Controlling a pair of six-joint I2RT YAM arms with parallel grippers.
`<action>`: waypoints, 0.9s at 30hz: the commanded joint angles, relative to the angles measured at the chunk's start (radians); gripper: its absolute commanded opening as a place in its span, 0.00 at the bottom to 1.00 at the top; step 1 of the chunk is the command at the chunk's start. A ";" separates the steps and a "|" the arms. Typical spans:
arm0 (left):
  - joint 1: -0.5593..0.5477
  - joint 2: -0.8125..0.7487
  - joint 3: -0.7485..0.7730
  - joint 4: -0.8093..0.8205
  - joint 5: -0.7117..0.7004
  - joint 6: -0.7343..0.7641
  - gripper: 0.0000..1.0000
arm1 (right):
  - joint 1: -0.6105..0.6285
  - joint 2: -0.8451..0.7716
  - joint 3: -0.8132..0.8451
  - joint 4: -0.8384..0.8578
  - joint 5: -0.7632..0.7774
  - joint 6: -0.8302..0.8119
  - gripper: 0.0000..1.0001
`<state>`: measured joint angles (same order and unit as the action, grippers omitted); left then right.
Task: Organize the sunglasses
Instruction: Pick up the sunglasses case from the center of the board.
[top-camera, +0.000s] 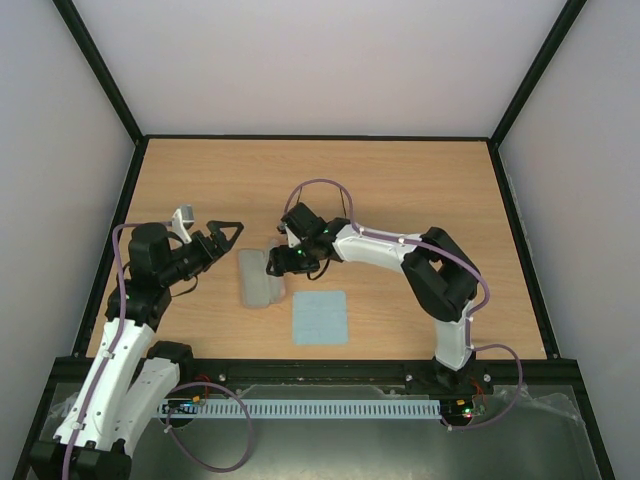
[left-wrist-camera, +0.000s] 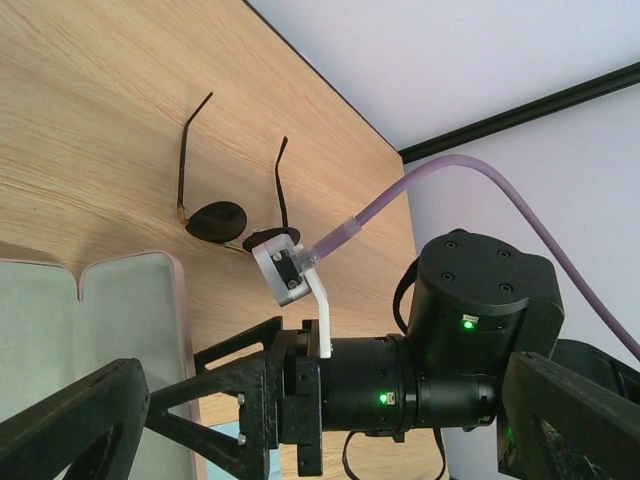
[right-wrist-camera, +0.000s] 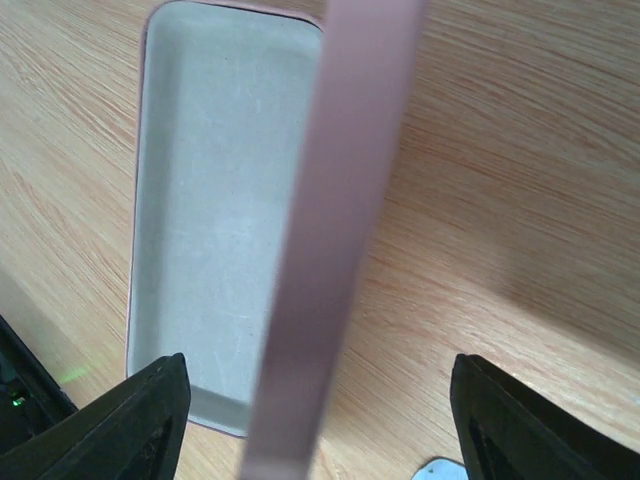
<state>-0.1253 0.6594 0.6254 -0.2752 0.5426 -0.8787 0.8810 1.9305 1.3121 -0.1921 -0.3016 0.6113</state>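
The sunglasses (left-wrist-camera: 218, 218) lie on the wood with their temple arms unfolded, pointing away from the pink case (top-camera: 258, 280); the top view hides only their lenses under the right arm. The case lies open, with a grey lining (right-wrist-camera: 210, 200). Its raised lid edge (right-wrist-camera: 335, 200) stands between the wide-apart fingers of my right gripper (right-wrist-camera: 318, 420), and nothing is clamped. From above, my right gripper (top-camera: 278, 262) hovers at the case's far right corner. My left gripper (top-camera: 218, 240) is open and empty, just left of the case. In its wrist view my left gripper (left-wrist-camera: 320, 440) frames the right arm's wrist.
A light blue cloth (top-camera: 320, 318) lies flat on the table near the front, right of the case; its corner (right-wrist-camera: 440, 468) shows in the right wrist view. Black frame rails (top-camera: 110, 230) border the table's sides and back.
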 joint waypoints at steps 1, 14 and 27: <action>0.013 -0.001 0.013 -0.016 0.029 0.016 1.00 | 0.001 0.002 0.044 -0.106 0.008 -0.054 0.69; 0.025 -0.024 -0.024 0.007 0.062 0.003 1.00 | 0.015 0.072 0.130 -0.230 0.040 -0.141 0.39; 0.039 -0.057 -0.051 0.040 0.122 -0.023 1.00 | 0.016 0.079 0.397 -0.521 0.200 -0.357 0.09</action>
<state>-0.0944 0.6186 0.5964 -0.2665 0.6151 -0.8806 0.8906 2.0148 1.6058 -0.5449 -0.1879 0.3748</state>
